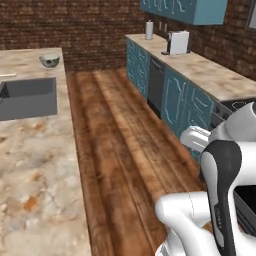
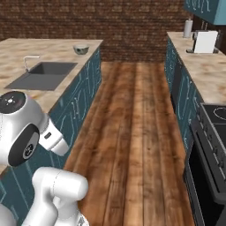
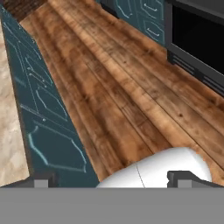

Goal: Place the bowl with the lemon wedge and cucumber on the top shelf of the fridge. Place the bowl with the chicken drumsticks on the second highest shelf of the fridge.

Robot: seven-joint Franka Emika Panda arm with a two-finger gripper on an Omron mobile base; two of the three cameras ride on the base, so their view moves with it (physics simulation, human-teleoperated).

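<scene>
- A small round pale bowl (image 1: 50, 60) with a greenish-grey outside sits upright on the beige marbled stone counter (image 1: 30, 165), near its far end, rim facing up.
- In the right base view the same bowl (image 2: 80, 49) stands just inside the counter's aisle-side edge, beyond the sink.
- The bowl is round, so no long axis can be read; what lies inside it is too small to tell.
- A dark grey rectangular sink basin (image 1: 27, 97) is let into the counter, nearer than the bowl and well apart from it; its long side runs across the counter in the left base view.
- The two-finger gripper (image 3: 111, 183) points down at the brown wooden plank floor (image 3: 131, 96), with teal cabinet fronts (image 3: 48, 122) beside it.
- Its two dark finger tips (image 3: 41, 182) stand far apart at the bottom of the hand view, spread wide with nothing between them.
- On the opposite counter stand a white boxy appliance (image 1: 178, 42) and a pale upright cylinder (image 1: 149, 30).
- A black oven front (image 3: 197, 39) faces the aisle.
</scene>
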